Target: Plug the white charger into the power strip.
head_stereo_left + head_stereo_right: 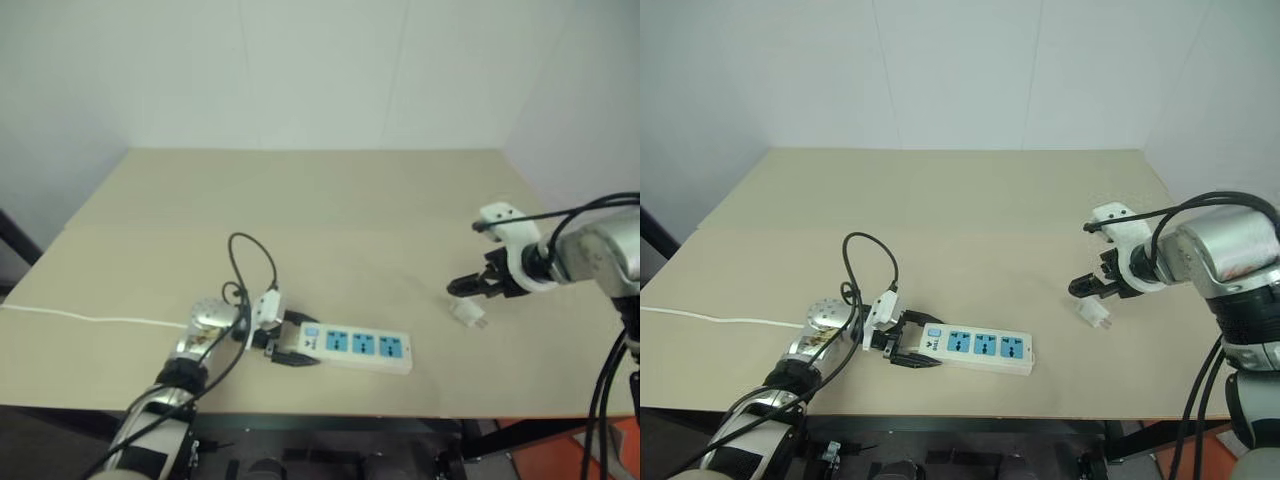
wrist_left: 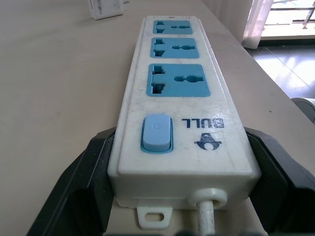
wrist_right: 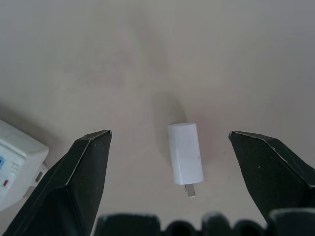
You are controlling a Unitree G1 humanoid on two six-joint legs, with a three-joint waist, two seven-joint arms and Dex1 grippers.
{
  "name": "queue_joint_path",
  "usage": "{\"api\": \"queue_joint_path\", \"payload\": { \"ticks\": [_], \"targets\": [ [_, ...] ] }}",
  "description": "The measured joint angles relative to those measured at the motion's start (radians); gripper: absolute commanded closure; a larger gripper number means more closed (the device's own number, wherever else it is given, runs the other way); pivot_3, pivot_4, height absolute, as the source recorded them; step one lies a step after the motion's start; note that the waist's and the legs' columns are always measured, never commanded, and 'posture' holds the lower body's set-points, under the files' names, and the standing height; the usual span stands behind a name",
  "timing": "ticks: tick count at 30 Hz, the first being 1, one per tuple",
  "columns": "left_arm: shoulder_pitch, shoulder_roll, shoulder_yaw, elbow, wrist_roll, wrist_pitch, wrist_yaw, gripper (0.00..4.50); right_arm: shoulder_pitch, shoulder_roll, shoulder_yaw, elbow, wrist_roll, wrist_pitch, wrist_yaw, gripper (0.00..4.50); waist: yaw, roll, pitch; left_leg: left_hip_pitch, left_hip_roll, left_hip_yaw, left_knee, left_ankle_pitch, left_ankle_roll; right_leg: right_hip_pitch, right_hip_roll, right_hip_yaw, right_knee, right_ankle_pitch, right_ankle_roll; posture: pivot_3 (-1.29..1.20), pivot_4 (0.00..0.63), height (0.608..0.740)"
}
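step in hand judged as the reach for the pickup: right claw (image 3: 170,147) spread wide above the white charger (image 3: 185,160), which lies flat on the surface (image 1: 330,210) between the two fingers, untouched, well apart from the power strip (image 1: 357,345). left claw (image 1: 902,345) pinching the switch end of the power strip near the front edge, bracing it. next move calls for lowering and closing on the charger body, then turning prongs toward a socket; prong detail hard to make out, strip's cord cut off in left wrist view.
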Motion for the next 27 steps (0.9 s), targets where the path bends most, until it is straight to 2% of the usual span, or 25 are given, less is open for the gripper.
{"api": "queue_joint_path", "payload": {
  "ticks": [8,12,19,27],
  "targets": [
    [0.053,0.038,0.002,-0.088,-0.025,0.047,0.030,1.22,-0.009,0.015,0.077,0.066,-0.082,-0.083,0.088,0.00,-0.022,0.000,0.000,-0.003,0.001,0.001,0.000,0.000,0.000,-0.006,0.001,0.001,0.002,0.000,0.000,0.00,0.150,0.740],
    [0.069,0.050,0.001,-0.122,-0.032,0.067,0.035,1.22,-0.012,0.026,0.096,0.092,-0.122,-0.110,0.127,0.00,-0.024,0.000,0.000,-0.006,0.001,0.001,0.000,0.000,0.000,-0.009,0.001,0.002,0.003,0.004,-0.007,0.00,0.150,0.740],
    [0.087,0.062,0.001,-0.152,-0.037,0.087,0.050,1.22,-0.016,0.064,0.127,0.136,-0.178,-0.170,0.190,0.00,-0.025,0.000,0.000,-0.006,0.001,0.001,0.000,0.000,0.000,-0.009,0.002,0.002,0.003,0.004,-0.007,0.00,0.150,0.740],
    [0.094,0.066,0.001,-0.164,-0.039,0.091,0.058,1.22,-0.032,0.116,0.243,0.209,-0.261,-0.218,0.268,0.00,-0.026,0.001,0.000,-0.006,0.001,0.001,0.000,0.000,0.000,-0.009,0.002,0.002,0.003,0.004,-0.007,0.00,0.150,0.740]
  ]
}}
